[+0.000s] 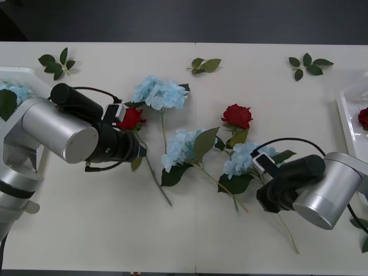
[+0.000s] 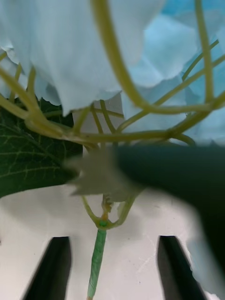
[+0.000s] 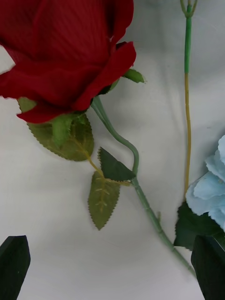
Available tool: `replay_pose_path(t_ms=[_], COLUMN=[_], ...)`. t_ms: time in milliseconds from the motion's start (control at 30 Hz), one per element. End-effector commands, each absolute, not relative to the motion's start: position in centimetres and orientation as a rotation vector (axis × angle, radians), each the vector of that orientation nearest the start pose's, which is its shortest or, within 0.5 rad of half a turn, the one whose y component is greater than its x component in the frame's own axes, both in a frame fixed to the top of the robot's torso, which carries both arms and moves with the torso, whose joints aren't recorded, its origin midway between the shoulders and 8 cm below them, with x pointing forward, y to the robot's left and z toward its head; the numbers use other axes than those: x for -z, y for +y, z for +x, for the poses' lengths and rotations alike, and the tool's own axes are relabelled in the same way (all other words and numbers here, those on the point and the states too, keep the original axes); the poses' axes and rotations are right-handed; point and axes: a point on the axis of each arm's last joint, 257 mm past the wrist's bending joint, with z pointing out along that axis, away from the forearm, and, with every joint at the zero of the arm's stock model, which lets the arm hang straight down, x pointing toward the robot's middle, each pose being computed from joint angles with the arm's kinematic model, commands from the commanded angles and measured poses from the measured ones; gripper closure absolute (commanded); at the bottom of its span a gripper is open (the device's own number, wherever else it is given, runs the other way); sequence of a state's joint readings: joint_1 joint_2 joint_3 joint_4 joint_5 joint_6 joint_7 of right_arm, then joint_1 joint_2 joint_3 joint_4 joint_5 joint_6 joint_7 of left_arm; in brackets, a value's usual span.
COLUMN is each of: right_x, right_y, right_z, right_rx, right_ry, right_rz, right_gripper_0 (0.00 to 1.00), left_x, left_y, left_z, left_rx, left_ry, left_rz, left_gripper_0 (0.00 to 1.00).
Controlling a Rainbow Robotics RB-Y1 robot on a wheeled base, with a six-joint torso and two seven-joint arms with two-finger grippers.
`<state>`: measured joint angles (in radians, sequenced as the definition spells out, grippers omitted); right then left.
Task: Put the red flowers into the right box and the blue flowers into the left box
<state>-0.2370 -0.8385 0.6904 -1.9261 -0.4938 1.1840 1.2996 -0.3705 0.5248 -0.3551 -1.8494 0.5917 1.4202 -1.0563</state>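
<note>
L gripper (image 3: 112,272): black fingers (image 3: 14,265) spread wide, one at each bottom corner of the L wrist view, holding nothing, nothing touching them. Between them runs the green stem of a red rose (image 3: 65,51), head big and close, serrated leaves under it. In front view the L arm lies over the table's left part w/ that rose (image 1: 131,119) just at its tip.

R gripper (image 2: 112,267): fingers (image 2: 51,269) also apart, w/ a thin green stem (image 2: 97,262) running between them, not clamped; bare table on both sides of it. Just beyond: pale-blue hydrangea head (image 2: 70,51) filling the R wrist view, dark leaf beside. Front view: R arm at lower right, tip at the rightmost blue hydrangea (image 1: 244,158).

Rest of table (image 1: 103,230): another hydrangea (image 1: 160,92) upper centre, a third (image 1: 179,146) mid-table, second loose rose (image 1: 237,116) right of centre. Left box (image 1: 23,73) at far left edge w/ a blue head (image 1: 20,92) in it. Right box (image 1: 347,112) at far right edge w/ a red rose (image 1: 363,118) in it. Loose leaf sprigs (image 1: 206,65) along the far side.
</note>
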Motion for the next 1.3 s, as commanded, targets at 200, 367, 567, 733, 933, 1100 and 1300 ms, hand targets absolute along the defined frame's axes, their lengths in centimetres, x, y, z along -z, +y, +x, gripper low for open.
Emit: replay_pose_path(t_ms=[200, 367, 567, 733, 933, 1100, 1300], right_x=[36.4, 35.4, 30.9, 26.0, 20.5, 16.1, 12.2], right_y=[-22.9, -23.3, -24.7, -24.7, -20.6, -16.4, -12.9], right_z=[39.7, 40.5, 42.6, 43.6, 43.1, 42.8, 42.8], right_rx=[0.105, 0.069, -0.064, -0.220, -0.545, -0.808, -0.969], right_ry=[2.558, 2.536, 2.495, 2.431, 2.308, 2.130, 1.953], right_rz=[-0.769, -0.745, -0.723, -0.737, -0.738, -0.720, -0.719], right_gripper_0=[1.00, 1.00, 1.00, 1.00, 1.00, 1.00, 1.00], left_x=[29.0, 30.2, 30.9, 31.5, 31.2, 29.7, 26.7], left_y=[14.4, 14.1, 13.8, 13.6, 13.2, 12.7, 13.6], left_z=[47.1, 48.3, 49.7, 50.5, 50.9, 51.0, 51.1], left_rx=[0.272, 0.250, 0.202, 0.154, 0.154, 0.152, 0.109], left_ry=[2.596, 2.582, 2.583, 2.585, 2.577, 2.537, 2.459], left_rz=[0.046, 0.038, 0.043, 0.048, 0.066, 0.151, 0.313], left_gripper_0=[0.00, 0.00, 0.00, 0.00, 0.00, 0.00, 0.00])
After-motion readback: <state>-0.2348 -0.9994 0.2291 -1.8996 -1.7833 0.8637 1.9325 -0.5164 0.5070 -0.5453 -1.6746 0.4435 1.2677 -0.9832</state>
